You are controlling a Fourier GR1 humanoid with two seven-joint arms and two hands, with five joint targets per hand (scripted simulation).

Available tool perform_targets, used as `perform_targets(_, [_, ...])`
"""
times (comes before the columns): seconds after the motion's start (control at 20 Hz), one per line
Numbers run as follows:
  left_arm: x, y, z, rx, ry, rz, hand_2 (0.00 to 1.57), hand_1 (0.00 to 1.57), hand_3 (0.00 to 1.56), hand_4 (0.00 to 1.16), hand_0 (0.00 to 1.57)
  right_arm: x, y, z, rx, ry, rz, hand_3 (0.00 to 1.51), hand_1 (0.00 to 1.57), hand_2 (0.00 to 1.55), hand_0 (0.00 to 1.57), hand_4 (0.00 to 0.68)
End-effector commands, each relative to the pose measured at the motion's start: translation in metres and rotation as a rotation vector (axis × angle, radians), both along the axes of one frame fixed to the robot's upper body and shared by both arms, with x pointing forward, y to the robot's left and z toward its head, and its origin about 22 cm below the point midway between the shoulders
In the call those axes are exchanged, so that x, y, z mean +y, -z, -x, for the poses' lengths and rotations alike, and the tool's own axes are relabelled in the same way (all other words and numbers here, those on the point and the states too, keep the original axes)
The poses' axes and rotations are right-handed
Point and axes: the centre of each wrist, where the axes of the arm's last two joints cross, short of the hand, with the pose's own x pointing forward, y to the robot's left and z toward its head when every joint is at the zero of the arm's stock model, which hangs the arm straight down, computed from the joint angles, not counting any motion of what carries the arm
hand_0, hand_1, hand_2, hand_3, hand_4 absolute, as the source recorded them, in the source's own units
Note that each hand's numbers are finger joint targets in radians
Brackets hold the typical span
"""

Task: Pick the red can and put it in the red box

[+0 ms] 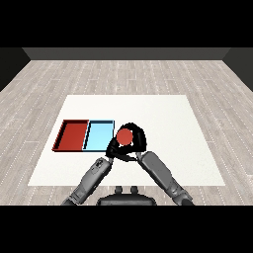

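Observation:
The red can [124, 136] is off the table, just right of the light blue tray [98, 136]. My right hand [139, 140] is curled round the can, with dark fingers showing above, to the right of and below it. The red tray [73, 135] lies left of the blue one, and neither tray has anything in it. My left hand [112, 148] sits close under the can's lower left, at the blue tray's near right corner, and partly overlaps the right hand in this view.
The two trays lie side by side on the left half of the white table [168, 123]. Both grey forearms come in from the bottom, meeting near the table's middle front.

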Motion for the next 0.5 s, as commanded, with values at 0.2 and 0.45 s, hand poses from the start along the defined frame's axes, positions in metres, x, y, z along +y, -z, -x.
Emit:
perform_targets(0.2, [-0.018,0.006,-0.007,0.054,-0.183,0.026,0.72,0.37,0.57,0.91,0.37,0.01,0.002,-0.001,0.006,0.012,0.003,1.4,1.54,1.47,1.54,0.651])
perform_targets(0.45, [0.002,-0.002,-0.017,0.067,-0.21,0.012,1.56,1.57,1.47,1.12,1.57,0.003,-0.004,0.014,-0.021,0.011,0.013,1.39,1.49,1.45,1.49,0.654])
